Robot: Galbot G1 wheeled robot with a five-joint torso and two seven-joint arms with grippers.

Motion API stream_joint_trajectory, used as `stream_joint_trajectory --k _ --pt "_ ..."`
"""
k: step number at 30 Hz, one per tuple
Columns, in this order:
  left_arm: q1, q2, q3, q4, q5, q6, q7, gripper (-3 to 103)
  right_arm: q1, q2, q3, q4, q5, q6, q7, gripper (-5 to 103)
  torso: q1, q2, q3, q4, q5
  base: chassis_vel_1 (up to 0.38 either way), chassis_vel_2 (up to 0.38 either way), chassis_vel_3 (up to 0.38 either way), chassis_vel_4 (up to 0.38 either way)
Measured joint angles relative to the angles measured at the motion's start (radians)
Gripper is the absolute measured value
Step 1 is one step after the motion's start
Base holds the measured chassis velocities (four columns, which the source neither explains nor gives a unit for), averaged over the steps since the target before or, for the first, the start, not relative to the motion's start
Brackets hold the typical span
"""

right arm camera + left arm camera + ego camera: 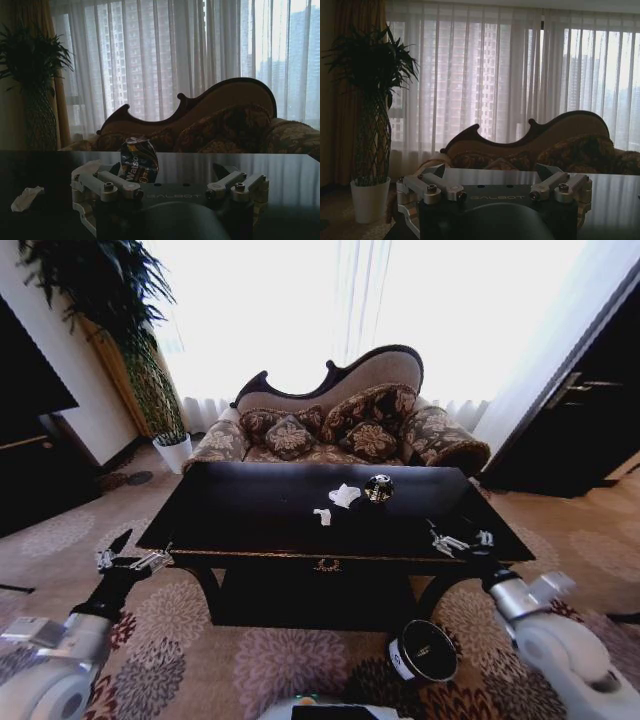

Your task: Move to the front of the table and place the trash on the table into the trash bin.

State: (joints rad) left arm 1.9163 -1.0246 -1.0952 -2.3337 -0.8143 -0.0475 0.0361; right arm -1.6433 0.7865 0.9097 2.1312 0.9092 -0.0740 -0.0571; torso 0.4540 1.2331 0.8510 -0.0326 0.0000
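From the head view, the trash sits mid-desk toward the far edge: a crumpled tissue, a smaller paper scrap and a dented can. The right gripper hovers over the desk's near right corner, nearer the can than the left gripper, which is off the left corner. The trash bin stands on the carpet below.

The left wrist view shows released jaws and bare desk beyond.

The right wrist view, jaws released, puts the can ahead, upright, the tissue aside.
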Motion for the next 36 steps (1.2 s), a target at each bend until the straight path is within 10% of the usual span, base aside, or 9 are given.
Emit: stream_joint_trajectory --k 10,36 --pt "0.000 0.000 0.000 0.000 0.000 0.000 0.000 100 0.230 -0.159 -0.189 -0.118 0.042 -0.064 0.055 100 0.000 0.000 0.000 0.0002 -0.0003 0.000 0.000 0.000 0.000" --pt "0.000 0.000 0.000 0.000 0.000 0.000 0.000 100 0.683 -0.212 -0.660 -0.357 0.001 -0.082 0.058 100 0.000 0.000 0.000 0.0000 -0.0002 0.000 0.000 0.000 0.000"
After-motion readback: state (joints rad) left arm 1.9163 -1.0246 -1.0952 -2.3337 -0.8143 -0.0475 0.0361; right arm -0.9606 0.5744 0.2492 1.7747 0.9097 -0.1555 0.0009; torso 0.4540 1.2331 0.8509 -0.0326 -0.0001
